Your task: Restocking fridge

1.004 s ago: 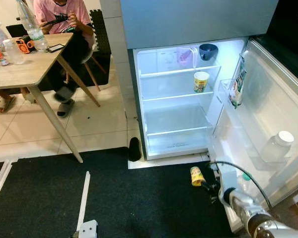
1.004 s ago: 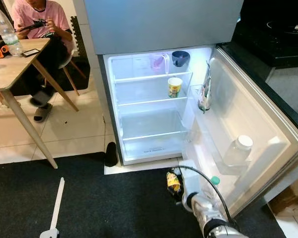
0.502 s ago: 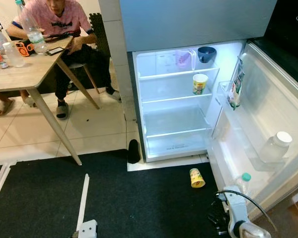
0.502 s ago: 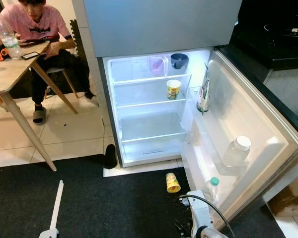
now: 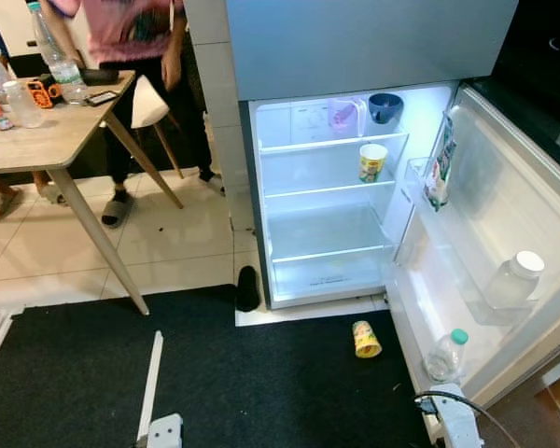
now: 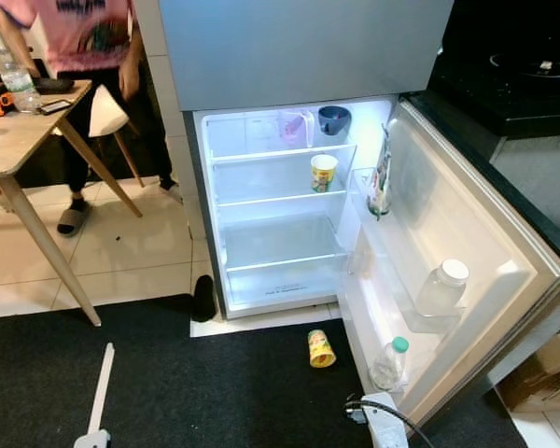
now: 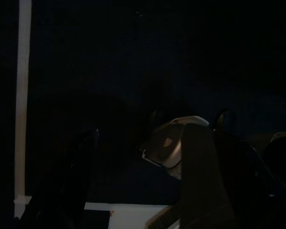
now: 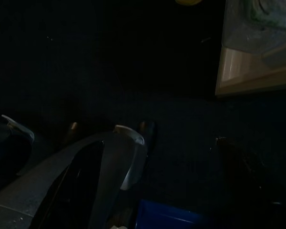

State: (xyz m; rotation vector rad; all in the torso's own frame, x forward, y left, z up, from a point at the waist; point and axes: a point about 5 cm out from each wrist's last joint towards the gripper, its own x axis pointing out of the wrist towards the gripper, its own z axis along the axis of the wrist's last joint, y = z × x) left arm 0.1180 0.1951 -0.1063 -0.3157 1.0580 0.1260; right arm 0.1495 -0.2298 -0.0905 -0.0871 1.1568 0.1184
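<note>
The fridge (image 5: pixel 331 201) stands open and lit, its door (image 5: pixel 513 215) swung out to the right. A yellow cup (image 5: pixel 365 339) lies on its side on the black mat in front of it. A second cup (image 5: pixel 372 161) stands on the middle shelf, with a clear pitcher (image 5: pixel 343 116) and a blue bowl (image 5: pixel 385 107) on the top shelf. My right arm (image 5: pixel 457 427) sits low at the bottom edge, apart from the fallen cup. In the dark right wrist view my right gripper (image 8: pixel 157 143) is open over the mat. My left gripper (image 7: pixel 157 124) hangs open and idle.
The door holds a packet (image 5: pixel 438 175), a white-lidded jar (image 5: pixel 514 280) and a green-capped bottle (image 5: pixel 445 354). A person (image 5: pixel 131 37) stands by the wooden table (image 5: pixel 47 140) at the back left. A black shoe (image 5: pixel 247 287) and a white strip (image 5: pixel 151 383) lie on the floor.
My right arm has drawn back from the fallen cup toward the bottom edge of the view. The cup stays on the mat. The person has risen from the chair.
</note>
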